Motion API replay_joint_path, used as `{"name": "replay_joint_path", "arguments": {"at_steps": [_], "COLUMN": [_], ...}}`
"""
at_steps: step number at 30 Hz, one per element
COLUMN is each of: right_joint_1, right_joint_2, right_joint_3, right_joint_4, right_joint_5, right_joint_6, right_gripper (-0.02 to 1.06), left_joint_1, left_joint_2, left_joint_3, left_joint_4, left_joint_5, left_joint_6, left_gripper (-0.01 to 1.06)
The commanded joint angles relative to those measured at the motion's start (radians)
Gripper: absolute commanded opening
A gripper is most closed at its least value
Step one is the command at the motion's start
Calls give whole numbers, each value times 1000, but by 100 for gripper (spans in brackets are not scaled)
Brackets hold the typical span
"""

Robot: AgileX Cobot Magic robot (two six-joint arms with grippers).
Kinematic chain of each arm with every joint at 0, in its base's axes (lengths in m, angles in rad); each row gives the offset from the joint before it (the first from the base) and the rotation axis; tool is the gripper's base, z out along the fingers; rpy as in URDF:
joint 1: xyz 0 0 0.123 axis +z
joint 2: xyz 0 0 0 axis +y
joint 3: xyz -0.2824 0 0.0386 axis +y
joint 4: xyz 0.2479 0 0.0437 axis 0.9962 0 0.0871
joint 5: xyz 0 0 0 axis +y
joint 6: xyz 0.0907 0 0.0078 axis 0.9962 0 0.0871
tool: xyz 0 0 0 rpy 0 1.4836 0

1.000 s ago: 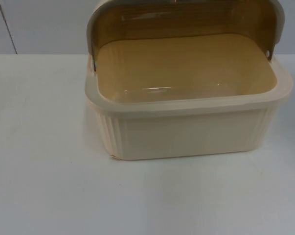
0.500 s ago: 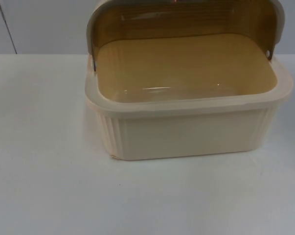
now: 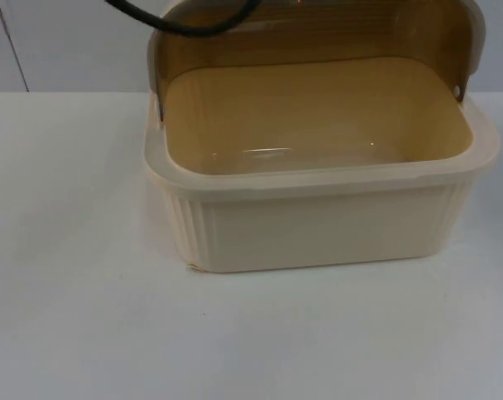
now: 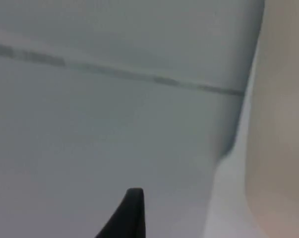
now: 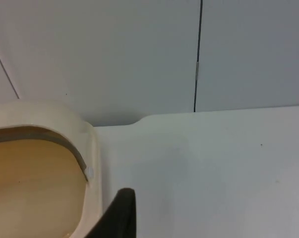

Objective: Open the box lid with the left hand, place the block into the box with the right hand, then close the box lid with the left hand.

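Top view showed the cream box (image 3: 318, 212) on the desk (image 3: 84, 317), lid (image 3: 318, 33) raised at 12 o'clock. Whether either arm's jaws were open or closed could not be told.

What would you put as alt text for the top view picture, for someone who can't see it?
A cream box stands on a white table with its translucent amber lid raised at the back and nothing visible inside. A grey partition wall runs behind it.
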Motion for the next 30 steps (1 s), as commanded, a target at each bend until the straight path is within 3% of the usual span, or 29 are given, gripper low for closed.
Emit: {"name": "replay_joint_path", "arguments": {"at_steps": [1, 4, 6, 7, 12, 21, 23, 24, 28, 30], "right_joint_1": [-6, -6, -6, -6, -6, -6, -6, -6, -6, -6], "right_joint_2": [-5, -5, -5, -5, -5, -5, -5, -5, -5, -5], "right_joint_3": [0, 0, 0, 0, 0, 0, 0, 0, 0, 0], "right_joint_4": [-19, -21, -21, -21, -21, -26, -28, -28, -28, -28], "right_joint_5": [2, 2, 2, 2, -2, -2, -4, -4, -9, -9], "right_joint_6": [1, 1, 1, 1, 1, 1, 1, 1, 1, 1], "right_gripper": [105, 105, 105, 105, 105, 105, 105, 105, 105, 105], "left_joint_1": [-19, -40, -43, -43, -43, -43, -33, -33, 20, 36], "left_joint_2": [3, 9, 11, 11, 13, 30, 49, 49, 79, 83], "left_joint_3": [-9, -9, -9, -9, -7, -9, -9, -9, -40, -45], "left_joint_4": [34, 23, 23, 23, -79, -218, -351, -351, -884, -936], "left_joint_5": [-74, -166, -203, -203, -229, -282, -242, -242, -76, -80], "left_joint_6": [9, 9, 3, 3, -20, 12, 150, 150, 616, 645], "left_gripper": [101, 81, 59, 59, 2, 0, 0, 0, 0, 0]}}
